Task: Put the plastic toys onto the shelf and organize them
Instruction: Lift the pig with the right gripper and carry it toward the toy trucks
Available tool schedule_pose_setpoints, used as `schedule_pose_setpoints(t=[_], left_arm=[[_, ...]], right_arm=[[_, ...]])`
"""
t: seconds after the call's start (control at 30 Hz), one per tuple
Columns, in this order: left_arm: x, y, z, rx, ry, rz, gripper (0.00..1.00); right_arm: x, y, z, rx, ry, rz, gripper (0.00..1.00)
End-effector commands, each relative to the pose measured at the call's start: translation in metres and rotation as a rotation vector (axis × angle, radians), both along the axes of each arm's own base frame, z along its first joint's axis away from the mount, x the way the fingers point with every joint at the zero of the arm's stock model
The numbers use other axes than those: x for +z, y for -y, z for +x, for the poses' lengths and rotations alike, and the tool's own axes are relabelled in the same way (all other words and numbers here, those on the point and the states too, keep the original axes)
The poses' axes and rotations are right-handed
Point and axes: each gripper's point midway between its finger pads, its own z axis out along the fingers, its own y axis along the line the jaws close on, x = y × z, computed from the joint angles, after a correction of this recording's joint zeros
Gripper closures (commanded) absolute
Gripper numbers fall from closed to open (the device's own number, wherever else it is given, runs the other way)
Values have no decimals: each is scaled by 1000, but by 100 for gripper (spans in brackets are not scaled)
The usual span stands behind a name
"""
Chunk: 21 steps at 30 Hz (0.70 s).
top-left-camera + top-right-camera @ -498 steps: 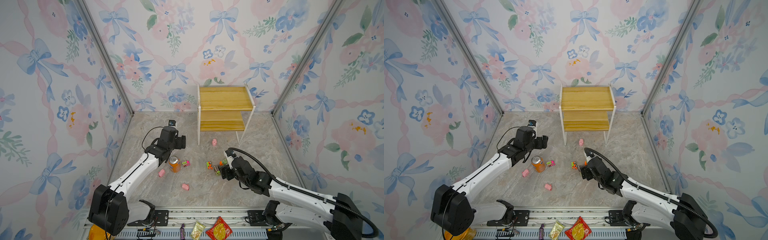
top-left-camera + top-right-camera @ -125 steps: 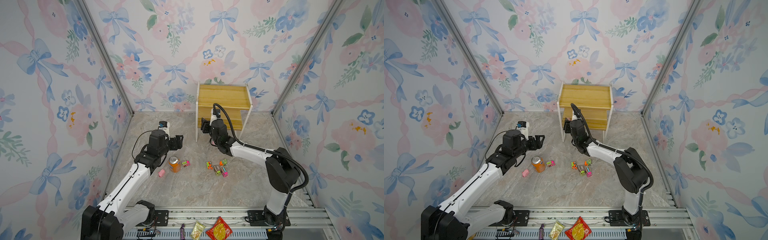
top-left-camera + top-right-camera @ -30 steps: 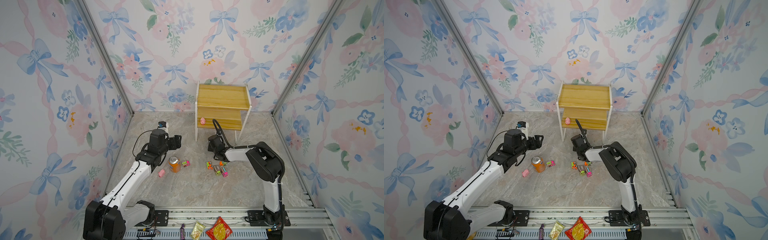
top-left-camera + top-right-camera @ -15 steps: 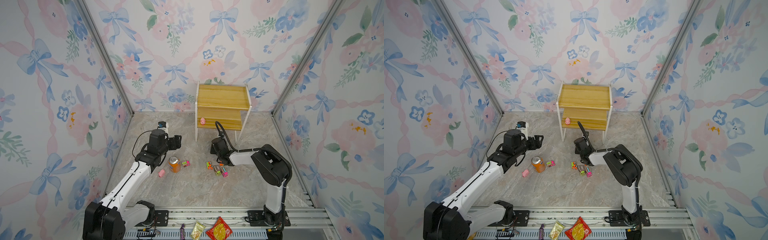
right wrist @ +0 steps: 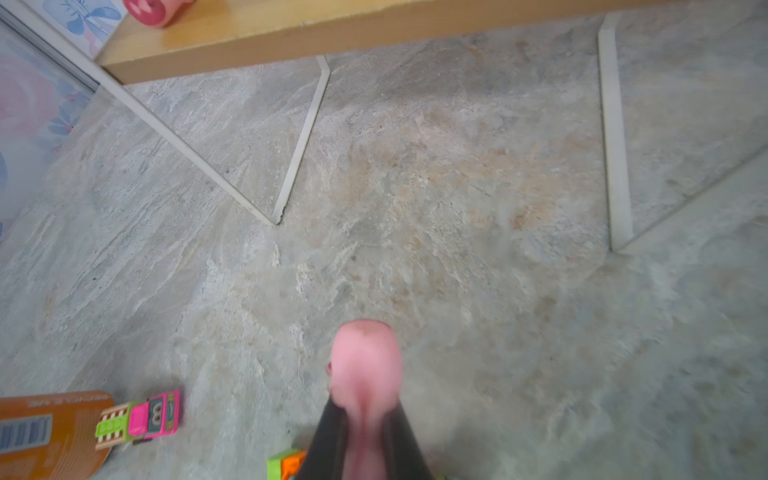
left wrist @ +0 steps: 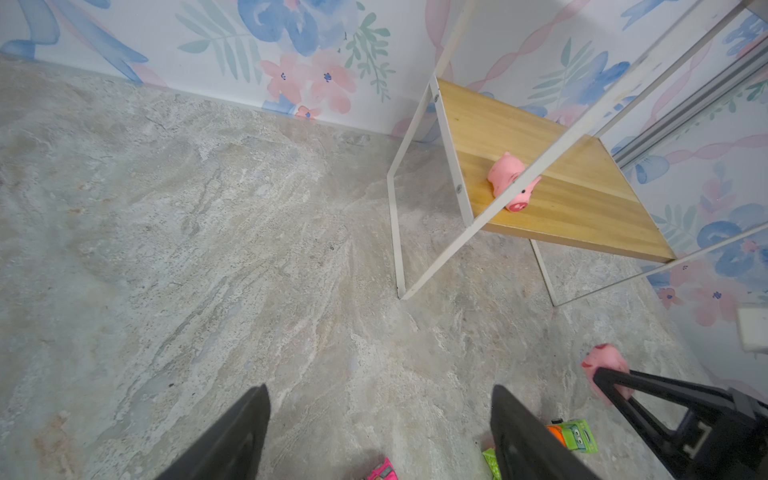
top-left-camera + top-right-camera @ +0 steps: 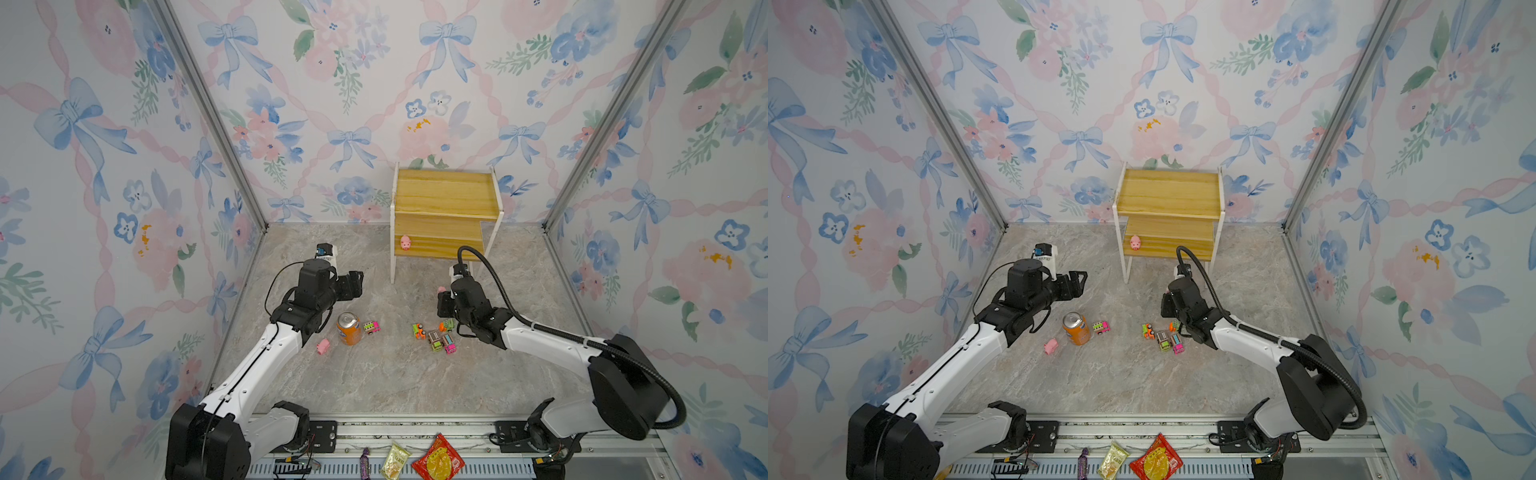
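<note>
My right fingers [image 5: 328,436] are holding a pink pig [image 5: 365,357] in the air just in front of the shelf [image 7: 444,208]. A second ago they were only partly closed around it. Now the pig is pinched between them, and it has left the counter [image 7: 374,382].

So the second pig is in hand. The first pig [image 7: 405,242] already lies at the left end of the lower board, and the carry to a spot beside it looks short.

My left fingers [image 6: 241,436] are spread and empty, hovering left of the shelf as before.

Left on the counter are a third pig [image 7: 323,345] near-left of the soda can [image 7: 348,328], one truck [image 7: 371,327] just right of the can, and four trucks [image 7: 434,334] clustered near my right wrist.
</note>
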Motion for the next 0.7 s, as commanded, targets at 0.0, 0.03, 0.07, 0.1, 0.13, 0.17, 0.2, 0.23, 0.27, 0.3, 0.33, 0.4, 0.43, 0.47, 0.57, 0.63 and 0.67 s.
schedule_pose_setpoints(t=[0.0,0.03,0.07,0.1,0.13,0.17,0.2,0.23,0.27,0.3,0.33,0.4,0.43,0.47,0.57,0.63,0.67], left_arm=[[2,2,-2,-14,6,-15,16],[1,3,-2,-16,4,-15,16],[1,4,-3,-19,3,-16,16],[1,5,-3,-22,2,-18,16],[1,6,-3,-28,1,-19,16],[0,8,-4,-33,-1,-18,16],[1,9,-4,-35,2,-18,16],[2,10,-5,-38,4,-19,16],[1,11,-5,-41,3,-17,16],[1,12,-6,-44,4,-17,16],[2,13,-6,-45,6,-15,16],[0,14,-7,-49,4,-11,16],[0,15,-7,-51,4,-10,16],[0,16,-7,-53,2,-9,16],[-1,17,-7,-56,1,-9,16],[-2,18,-7,-57,-2,-8,16],[-2,17,-7,-57,-2,-8,16]], right_arm=[[-24,35,-44,-26,-124,-80,84],[-24,43,-52,-31,-137,-82,84],[-26,48,-59,-36,-149,-86,83],[-29,54,-64,-45,-163,-95,83],[-33,59,-69,-54,-180,-103,83],[-38,63,-73,-58,-196,-111,83],[-43,67,-76,-64,-211,-121,83],[-48,71,-78,-75,-222,-134,83],[-54,75,-79,-87,-233,-144,83],[-58,78,-79,-101,-242,-145,83],[-62,80,-78,-112,-252,-138,83],[-70,83,-76,-124,-274,-139,83],[-73,83,-74,-128,-285,-142,83],[-76,83,-73,-128,-296,-145,83],[-83,81,-68,-121,-310,-164,82],[-90,83,-66,-126,-331,-177,81],[-94,84,-65,-128,-341,-177,81]])
